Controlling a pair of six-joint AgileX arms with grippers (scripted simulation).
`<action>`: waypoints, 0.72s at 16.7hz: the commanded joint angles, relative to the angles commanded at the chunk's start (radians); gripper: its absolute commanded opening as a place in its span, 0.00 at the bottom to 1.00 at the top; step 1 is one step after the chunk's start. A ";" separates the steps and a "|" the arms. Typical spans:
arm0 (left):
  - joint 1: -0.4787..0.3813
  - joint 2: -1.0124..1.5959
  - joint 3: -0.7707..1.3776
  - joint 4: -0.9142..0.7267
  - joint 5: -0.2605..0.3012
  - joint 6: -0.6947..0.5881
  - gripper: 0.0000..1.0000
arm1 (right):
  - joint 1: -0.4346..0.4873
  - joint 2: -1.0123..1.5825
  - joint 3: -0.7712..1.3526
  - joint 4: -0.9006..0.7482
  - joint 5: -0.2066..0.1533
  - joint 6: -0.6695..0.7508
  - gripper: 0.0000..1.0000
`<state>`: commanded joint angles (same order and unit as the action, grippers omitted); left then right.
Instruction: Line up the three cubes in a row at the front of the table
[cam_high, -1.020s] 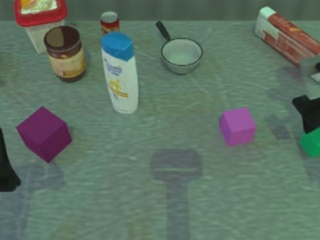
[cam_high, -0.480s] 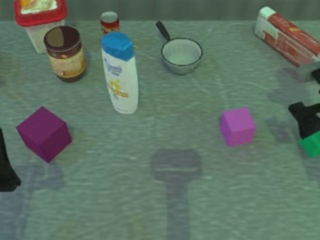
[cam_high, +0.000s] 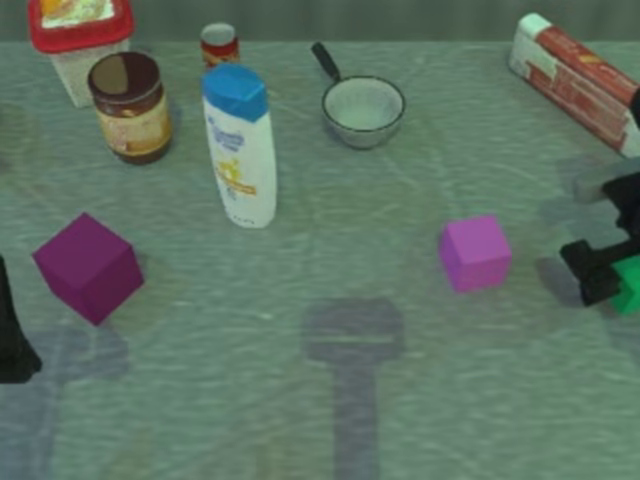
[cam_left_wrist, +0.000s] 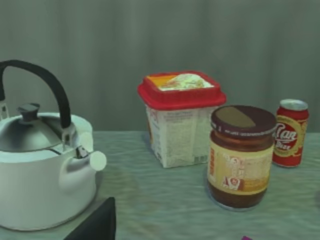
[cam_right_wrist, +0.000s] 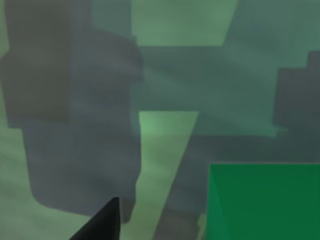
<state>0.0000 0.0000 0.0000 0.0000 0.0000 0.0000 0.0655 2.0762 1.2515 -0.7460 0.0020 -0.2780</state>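
progress: no row yet | dark purple cube (cam_high: 88, 267) at 9 o'clock | pink cube (cam_high: 474, 253) at 3 o'clock | green cube (cam_high: 630, 284) farther out at 3 o'clock, not yet clenched in right tool (cam_high: 612, 276) | left tool (cam_high: 14, 340) parked at 8 o'clock, grip state unclear | all three placements left
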 joint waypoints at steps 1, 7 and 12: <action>0.000 0.000 0.000 0.000 0.000 0.000 1.00 | 0.000 0.000 0.000 0.000 0.000 0.000 1.00; 0.000 0.000 0.000 0.000 0.000 0.000 1.00 | 0.000 0.000 0.000 0.000 0.000 0.000 0.70; 0.000 0.000 0.000 0.000 0.000 0.000 1.00 | 0.000 0.000 0.000 0.000 0.000 0.000 0.32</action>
<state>0.0000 0.0000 0.0000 0.0000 0.0000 0.0000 0.0655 2.0762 1.2515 -0.7460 0.0020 -0.2780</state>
